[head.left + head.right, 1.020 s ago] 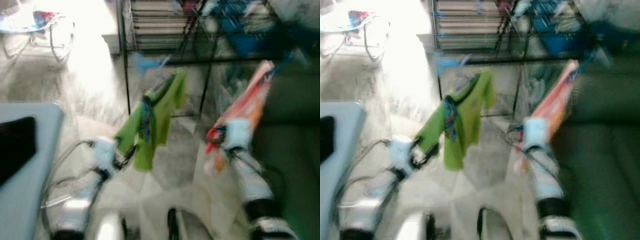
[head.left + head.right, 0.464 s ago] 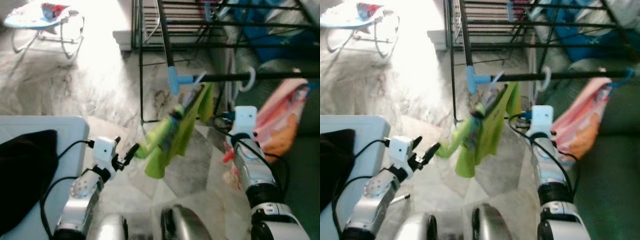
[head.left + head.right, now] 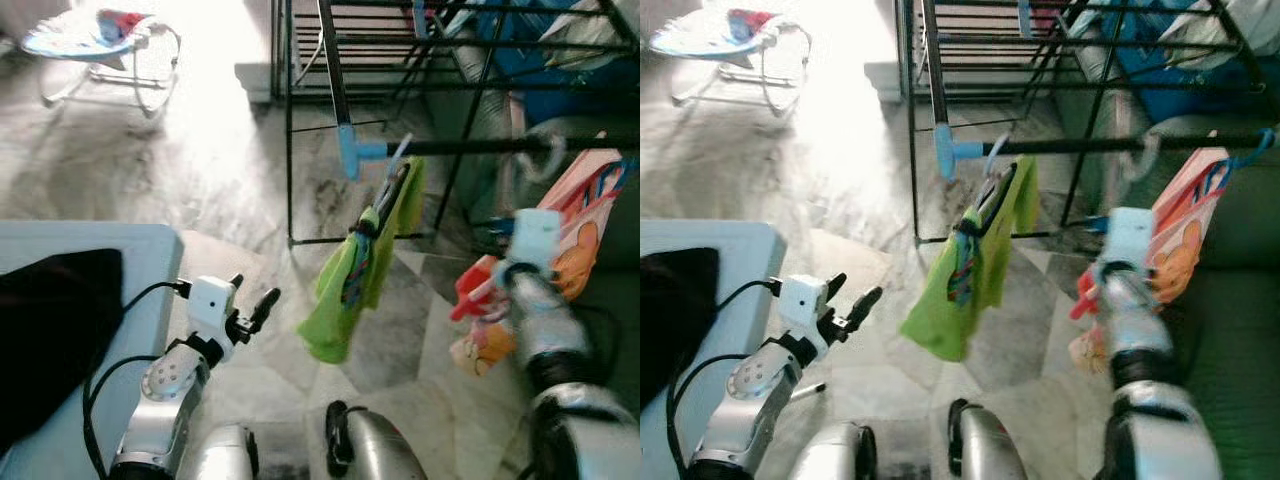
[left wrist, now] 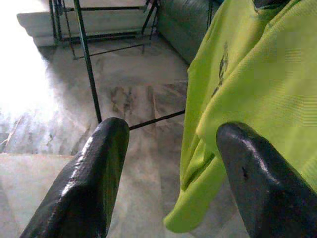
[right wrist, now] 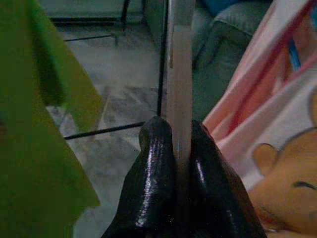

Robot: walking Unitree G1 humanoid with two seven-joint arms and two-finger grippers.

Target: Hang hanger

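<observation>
While your right end effector (image 5: 176,148) pinches the pale hanger (image 5: 179,74) beside the pink shirt (image 3: 585,215) below the rail (image 3: 470,146), hooking it remains. Your left end effector (image 4: 168,163) is spread, near the green shirt (image 3: 365,265).

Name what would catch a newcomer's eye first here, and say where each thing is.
A bright green shirt hangs on a hanger from the black rail of the drying rack, in the middle of the scene. The right gripper is shut on a pale hanger beside a pink garment with an orange cartoon bear, to the robot's right. The left gripper is open, short of the green shirt.
</observation>
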